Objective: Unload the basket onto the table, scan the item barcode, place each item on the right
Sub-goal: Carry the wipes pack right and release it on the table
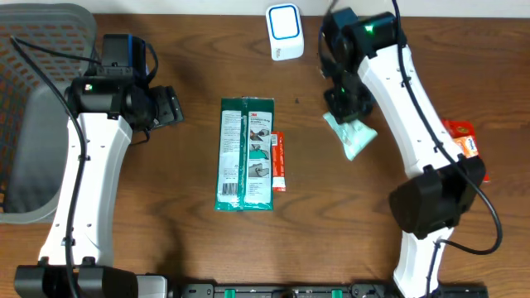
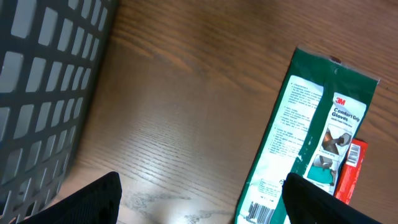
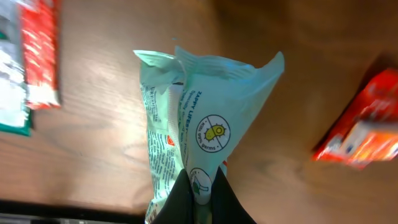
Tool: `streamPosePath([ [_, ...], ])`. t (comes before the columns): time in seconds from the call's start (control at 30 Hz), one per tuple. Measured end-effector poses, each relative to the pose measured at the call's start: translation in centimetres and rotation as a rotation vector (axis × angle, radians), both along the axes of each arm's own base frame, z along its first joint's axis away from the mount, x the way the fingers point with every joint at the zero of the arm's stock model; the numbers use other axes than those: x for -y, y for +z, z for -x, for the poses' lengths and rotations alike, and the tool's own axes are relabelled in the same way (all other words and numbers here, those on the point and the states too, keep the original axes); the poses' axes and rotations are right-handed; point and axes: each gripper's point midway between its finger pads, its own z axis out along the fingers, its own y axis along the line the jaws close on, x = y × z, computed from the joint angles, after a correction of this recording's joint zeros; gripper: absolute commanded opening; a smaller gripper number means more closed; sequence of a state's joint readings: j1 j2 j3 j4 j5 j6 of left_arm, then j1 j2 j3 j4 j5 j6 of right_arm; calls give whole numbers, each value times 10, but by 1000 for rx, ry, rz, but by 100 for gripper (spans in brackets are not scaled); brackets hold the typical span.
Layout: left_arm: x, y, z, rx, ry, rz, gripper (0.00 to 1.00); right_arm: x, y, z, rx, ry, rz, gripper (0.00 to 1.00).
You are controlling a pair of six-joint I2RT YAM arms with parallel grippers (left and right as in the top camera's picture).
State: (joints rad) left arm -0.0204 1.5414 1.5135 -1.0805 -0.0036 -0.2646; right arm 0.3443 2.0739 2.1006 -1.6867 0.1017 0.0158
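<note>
Wipes packet [image 1: 353,137], pale green, near right side of table, well short of white scanner [image 1: 285,31]. Long axis diagonal in overhead view; free end angled away from scanner. In wrist view, crimped end [image 3: 205,62] points away from fingers. Right gripper [image 3: 202,196] clenched on packet's near end. Left gripper [image 1: 171,106] spread wide, grasping nothing, over bare wood beside green glove pack [image 2: 311,146].

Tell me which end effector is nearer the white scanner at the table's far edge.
Right. The right end effector, shut on the mint packet, is just right of the white scanner; the left end effector, open, is farther off to its left.
</note>
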Motion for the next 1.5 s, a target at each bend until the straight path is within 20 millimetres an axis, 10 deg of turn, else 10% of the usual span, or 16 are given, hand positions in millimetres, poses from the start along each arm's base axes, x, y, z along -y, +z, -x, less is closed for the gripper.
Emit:
streamPosePath([
  [0.53, 0, 0, 0, 0, 0, 0, 83, 113, -123, 28, -4, -333, 6, 3],
  [0.73, 0, 0, 0, 0, 0, 0, 83, 131, -137, 34, -7, -388, 7, 73],
  [0.9, 0, 0, 0, 0, 0, 0, 83, 142, -137, 34, -5, -420, 6, 80],
  [1.13, 0, 0, 0, 0, 0, 0, 83, 134, -112, 19, 15, -426, -53, 73],
  [1.37, 0, 0, 0, 0, 0, 0, 83, 82, -95, 9, -11, -428, -328, 10],
  [1.5, 0, 0, 0, 1, 0, 0, 83, 61, -96, 13, -37, -401, -378, 6],
])
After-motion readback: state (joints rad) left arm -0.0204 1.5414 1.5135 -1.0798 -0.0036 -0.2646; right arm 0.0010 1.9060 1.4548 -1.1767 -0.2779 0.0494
